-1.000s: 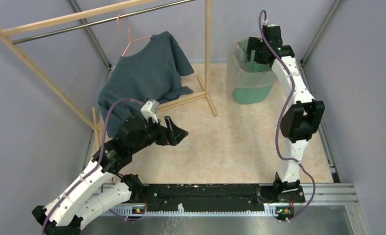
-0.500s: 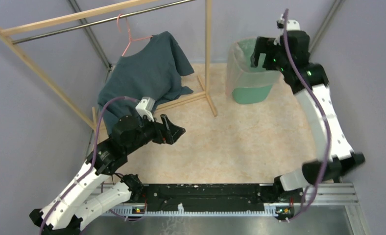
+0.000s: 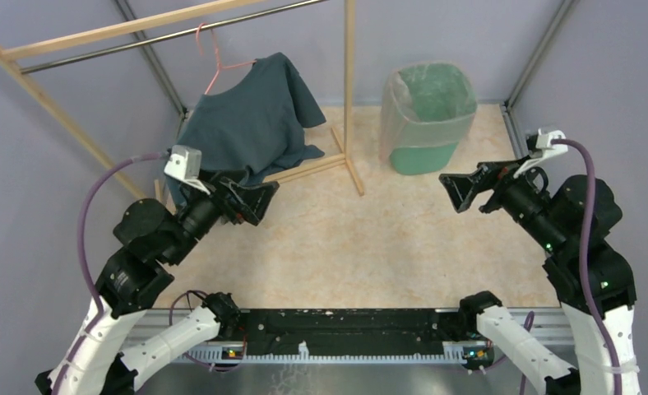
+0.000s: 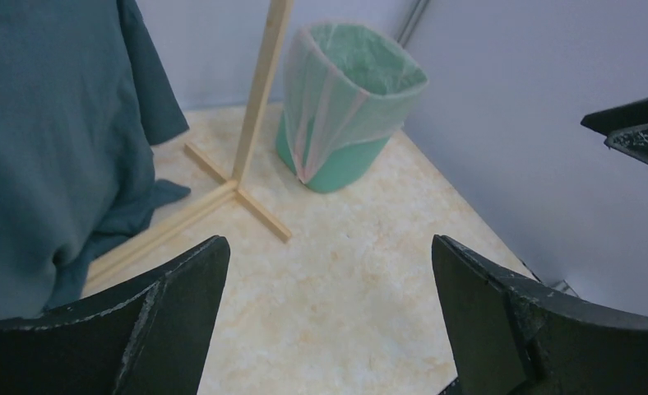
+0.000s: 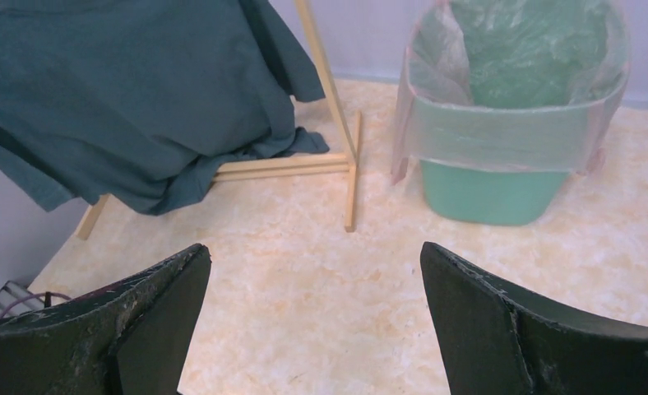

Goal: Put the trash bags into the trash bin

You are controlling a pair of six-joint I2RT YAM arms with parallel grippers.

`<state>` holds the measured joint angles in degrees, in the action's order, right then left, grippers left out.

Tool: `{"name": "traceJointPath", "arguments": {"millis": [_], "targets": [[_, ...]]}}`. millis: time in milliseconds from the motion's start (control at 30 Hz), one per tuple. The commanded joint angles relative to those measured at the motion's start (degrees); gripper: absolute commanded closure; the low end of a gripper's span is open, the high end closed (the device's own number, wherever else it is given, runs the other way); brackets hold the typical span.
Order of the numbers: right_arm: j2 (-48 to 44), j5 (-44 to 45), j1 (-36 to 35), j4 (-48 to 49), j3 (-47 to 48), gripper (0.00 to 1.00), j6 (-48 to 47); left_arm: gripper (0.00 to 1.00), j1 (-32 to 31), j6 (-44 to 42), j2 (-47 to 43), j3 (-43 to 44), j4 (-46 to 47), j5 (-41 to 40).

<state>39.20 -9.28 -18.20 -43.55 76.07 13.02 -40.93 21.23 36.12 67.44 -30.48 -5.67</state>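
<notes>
Nearest to us, we are holding our left hand (image 3: pixel 253 200) spread wide and empty above the left side of the table (image 3: pixel 386 247), its fingers pointing toward the far right. We are also carrying our right hand (image 3: pixel 456 192) above the right side, jaws equally wide apart, pinching nothing, fingers pointing left. The two hands are well apart, with bare table between them. Beyond the left hand, a dark teal shirt (image 3: pixel 247 123) is hanging from a pink hanger (image 3: pixel 214 70) on a wooden rack (image 3: pixel 347 82), its hem draping over the rack's foot. Farthest back, to the right of the rack, the trash bin (image 3: pixel 423 156) is standing upright. The trash bag (image 3: pixel 409 123) is lining it, its pale film folding over the rim and hanging down the outside.
</notes>
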Motion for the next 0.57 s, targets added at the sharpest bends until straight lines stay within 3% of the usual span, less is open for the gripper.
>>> {"name": "traceJointPath", "arguments": {"millis": [0, 233, 533], "targets": [[-0.4, 1.8, 0.1, 0.3, 5.5, 0.01, -2.3, 0.01, -0.1, -5.7, 0.6, 4.9, 2.9, -3.6], [-1.2, 2.0, 0.1, 5.7, 3.6, 0.01, -1.4, 0.01, -0.1, -5.0, 1.2, 8.9, -0.4, -5.3], [-2.2, 2.8, 0.1, 4.0, 3.1, 0.01, -2.6, 0.01, -0.1, -3.1, 0.7, 9.9, -2.4, -6.1]]}}
